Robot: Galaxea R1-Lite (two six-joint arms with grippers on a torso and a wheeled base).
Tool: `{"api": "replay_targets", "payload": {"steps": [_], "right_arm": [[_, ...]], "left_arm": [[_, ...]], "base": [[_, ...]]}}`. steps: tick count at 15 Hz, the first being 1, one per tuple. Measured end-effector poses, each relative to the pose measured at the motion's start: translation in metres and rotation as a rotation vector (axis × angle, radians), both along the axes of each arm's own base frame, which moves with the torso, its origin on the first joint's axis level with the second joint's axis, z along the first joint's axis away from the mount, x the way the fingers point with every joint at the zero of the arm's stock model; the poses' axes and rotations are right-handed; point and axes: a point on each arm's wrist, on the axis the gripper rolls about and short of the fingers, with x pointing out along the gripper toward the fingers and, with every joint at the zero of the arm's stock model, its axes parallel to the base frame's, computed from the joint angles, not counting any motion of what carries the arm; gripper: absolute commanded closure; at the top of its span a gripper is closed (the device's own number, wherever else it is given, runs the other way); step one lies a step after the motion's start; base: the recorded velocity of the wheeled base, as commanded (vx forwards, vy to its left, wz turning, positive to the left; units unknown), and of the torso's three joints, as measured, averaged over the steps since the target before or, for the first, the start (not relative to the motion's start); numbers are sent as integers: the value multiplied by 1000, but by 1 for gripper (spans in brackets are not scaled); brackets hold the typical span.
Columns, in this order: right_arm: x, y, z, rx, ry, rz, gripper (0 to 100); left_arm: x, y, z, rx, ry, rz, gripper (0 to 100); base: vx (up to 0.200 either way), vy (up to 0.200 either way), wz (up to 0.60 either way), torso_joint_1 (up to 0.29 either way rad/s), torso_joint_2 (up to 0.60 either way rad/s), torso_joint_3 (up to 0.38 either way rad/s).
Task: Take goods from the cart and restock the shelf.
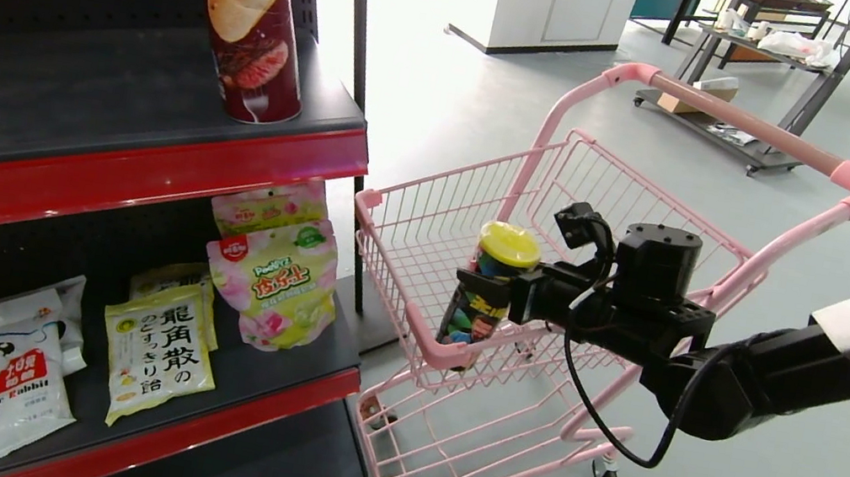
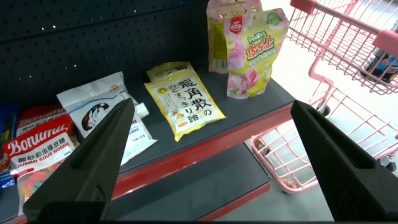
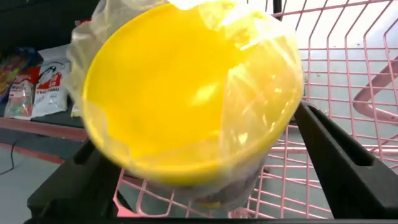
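printed labels cover bags [image 1: 155,354] and chip cans [image 1: 251,15].

Pink cart [image 1: 742,118], yellow-lidded can [image 1: 506,250], red-edged shelf [image 1: 129,166]

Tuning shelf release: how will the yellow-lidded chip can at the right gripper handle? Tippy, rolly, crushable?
The chip can is tall and narrow, so it probably tips easily if set down tilted. Round sides: it likely rolls once it falls. The right gripper is open around its upper part and no dent shows, so it is probably stiff.
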Motion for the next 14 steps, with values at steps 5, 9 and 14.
{"api": "replay_targets", "payload": {"steps": [5, 9, 14], "right_arm": [[12, 8, -5, 7, -8, 5, 100], [13, 8, -7, 3, -4, -7, 100], [9, 5, 42, 42, -116, -58, 100]], "left_arm": [[0, 0, 0, 0, 0, -1, 0], [0, 0, 0, 0, 0, 0, 0], [0, 0, 0, 0, 0, 0, 0]], "base": [[0, 0, 0, 0, 0, 0], [0, 0, 0, 0, 0, 0], [0, 0, 0, 0, 0, 0]]}}
